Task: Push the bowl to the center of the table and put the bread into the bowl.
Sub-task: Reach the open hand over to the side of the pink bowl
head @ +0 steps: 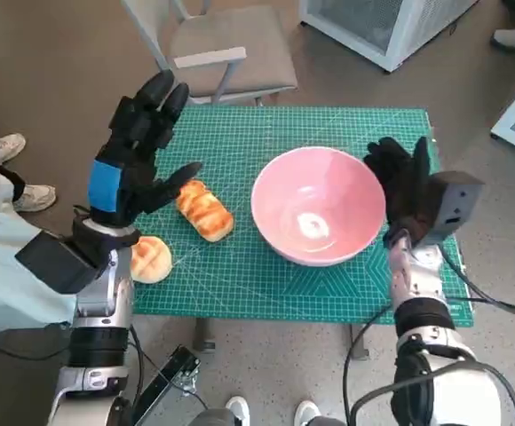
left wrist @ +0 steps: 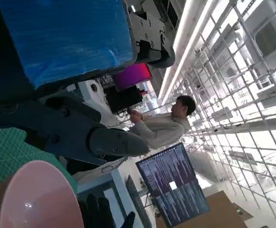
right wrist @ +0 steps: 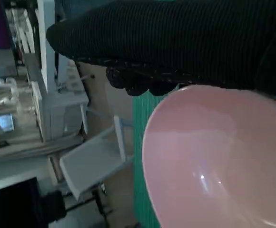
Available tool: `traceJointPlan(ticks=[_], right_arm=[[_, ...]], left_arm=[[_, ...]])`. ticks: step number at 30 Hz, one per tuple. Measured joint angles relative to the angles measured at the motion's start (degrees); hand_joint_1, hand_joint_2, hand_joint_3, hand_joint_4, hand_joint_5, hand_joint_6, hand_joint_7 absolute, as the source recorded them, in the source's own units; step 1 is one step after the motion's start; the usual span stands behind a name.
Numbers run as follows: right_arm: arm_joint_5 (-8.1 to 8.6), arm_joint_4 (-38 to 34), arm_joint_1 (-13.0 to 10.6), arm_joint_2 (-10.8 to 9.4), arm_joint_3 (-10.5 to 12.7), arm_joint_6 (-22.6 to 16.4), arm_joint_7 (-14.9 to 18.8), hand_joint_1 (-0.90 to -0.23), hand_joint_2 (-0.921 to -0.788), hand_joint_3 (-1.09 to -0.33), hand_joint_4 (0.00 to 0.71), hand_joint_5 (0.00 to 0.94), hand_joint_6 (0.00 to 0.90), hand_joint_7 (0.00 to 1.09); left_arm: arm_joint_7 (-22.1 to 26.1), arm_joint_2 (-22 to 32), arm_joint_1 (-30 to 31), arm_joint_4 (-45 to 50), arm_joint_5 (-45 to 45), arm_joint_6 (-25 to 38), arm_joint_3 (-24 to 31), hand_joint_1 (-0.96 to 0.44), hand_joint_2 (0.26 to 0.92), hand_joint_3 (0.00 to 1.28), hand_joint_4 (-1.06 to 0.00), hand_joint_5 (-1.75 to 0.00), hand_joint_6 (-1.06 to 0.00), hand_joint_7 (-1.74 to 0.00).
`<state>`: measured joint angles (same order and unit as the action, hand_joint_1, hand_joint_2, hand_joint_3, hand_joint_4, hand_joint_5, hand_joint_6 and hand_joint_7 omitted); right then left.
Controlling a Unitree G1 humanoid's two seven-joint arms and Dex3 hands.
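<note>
Head view: the pink bowl sits right of the tabletop's middle, the gloved right hand flat against its outer rim, fingers spread, seemingly placed to push it inward. The left hand hovers empty, fingers apart, over the bread, likely readying a grasp. Left wrist view: the bowl's rim shows low. Right wrist view: the glove lies beside the bowl's rim

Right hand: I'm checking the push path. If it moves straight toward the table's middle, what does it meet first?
The pink bowl. The right hand is right beside its rim, perhaps already touching; contact is unclear. The bowl is empty.
</note>
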<state>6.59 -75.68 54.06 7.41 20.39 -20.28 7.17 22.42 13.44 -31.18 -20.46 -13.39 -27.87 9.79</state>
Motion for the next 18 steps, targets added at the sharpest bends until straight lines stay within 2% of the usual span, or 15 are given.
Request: traceJointPlan(ticks=[7,12,15,18], right_arm=[[-0.11,0.0,0.6,-0.1,-0.2,0.0,0.1,-0.593,-0.921,-0.794,0.219,0.005,0.161,0.26],[-1.05,0.3,1.0,1.3,-1.5,-1.0,0.1,-0.619,-0.921,-0.809,0.226,0.007,0.156,0.26],[-2.21,0.9,1.4,2.6,-2.7,-3.5,0.3,-0.653,-0.921,-0.809,0.221,0.003,0.151,0.26],[-2.42,2.5,1.5,3.5,-3.4,-8.1,1.8,-0.674,-0.921,-0.798,0.217,0.001,0.149,0.27]], left_arm=[[-0.1,0.0,0.0,0.0,0.0,0.0,-0.1,-0.46,0.921,0.18,-0.31,0.0,-0.22,-0.36],[0.1,0.3,0.0,0.0,0.1,0.0,-0.1,-0.46,0.921,0.18,-0.31,0.0,-0.23,-0.35],[0.5,1.3,0.0,-0.1,0.4,-0.1,-0.1,-0.46,0.921,0.18,-0.31,0.0,-0.23,-0.35],[0.6,3.9,0.0,-0.7,3.3,-0.4,-0.2,-0.46,0.921,0.18,-0.31,0.0,-0.22,-0.34]])
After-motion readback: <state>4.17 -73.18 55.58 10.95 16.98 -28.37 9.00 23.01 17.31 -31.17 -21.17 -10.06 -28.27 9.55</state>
